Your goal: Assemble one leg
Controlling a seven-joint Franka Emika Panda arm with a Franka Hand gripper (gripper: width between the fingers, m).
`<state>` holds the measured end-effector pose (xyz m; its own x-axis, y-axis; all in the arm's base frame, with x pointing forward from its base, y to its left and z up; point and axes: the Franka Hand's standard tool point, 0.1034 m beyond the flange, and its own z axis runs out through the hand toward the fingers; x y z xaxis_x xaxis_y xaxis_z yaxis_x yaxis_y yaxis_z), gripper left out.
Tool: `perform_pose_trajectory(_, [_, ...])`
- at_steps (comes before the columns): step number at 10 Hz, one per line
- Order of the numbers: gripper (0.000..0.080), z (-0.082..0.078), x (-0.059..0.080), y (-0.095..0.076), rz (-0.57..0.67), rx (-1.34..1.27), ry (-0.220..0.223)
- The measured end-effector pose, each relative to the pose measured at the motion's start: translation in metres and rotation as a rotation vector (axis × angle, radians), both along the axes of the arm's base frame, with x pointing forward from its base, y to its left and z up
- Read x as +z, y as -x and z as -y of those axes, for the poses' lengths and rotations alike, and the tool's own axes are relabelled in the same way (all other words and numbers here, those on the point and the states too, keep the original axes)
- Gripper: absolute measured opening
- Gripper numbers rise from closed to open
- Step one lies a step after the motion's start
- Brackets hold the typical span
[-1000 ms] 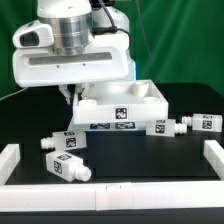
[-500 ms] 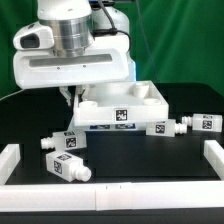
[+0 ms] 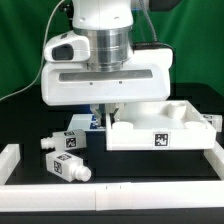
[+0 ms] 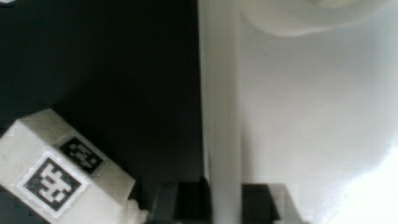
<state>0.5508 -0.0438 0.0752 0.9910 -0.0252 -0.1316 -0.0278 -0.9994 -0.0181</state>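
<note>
The large white tray-like tabletop lies right of centre in the exterior view. My gripper is shut on its left wall; in the wrist view the two dark fingers straddle the wall's thin edge, gripper. Three legs show at the exterior view's left: two lie on the black table, the front one's peg pointing right and the other's left, and one lies behind them by the tabletop's corner. One tagged leg shows beside the fingers in the wrist view.
A low white rail runs along the front, with raised ends at the left and right. The tabletop's right side lies close to the right rail. A small white part shows behind the tabletop at the far right.
The arm has moved to the exterior view's right and toward the front, dragging the tabletop with it. The tabletop now hides the legs that lay along its front and right.
</note>
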Motion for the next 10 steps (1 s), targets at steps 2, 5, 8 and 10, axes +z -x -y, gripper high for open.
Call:
perform_pose_trajectory(2, [0.0054, 0.000, -0.002, 0.001, -0.004, 0.000, 0.000])
perform_pose_trajectory(5, [0.0054, 0.001, -0.017, -0.001, -0.024, -0.012, 0.005])
perform_pose_trajectory(8, [0.0054, -0.007, -0.041, -0.019, -0.016, -0.013, 0.013])
perform_pose_trajectory(10, [0.0054, -0.014, -0.058, -0.021, -0.001, -0.032, 0.022])
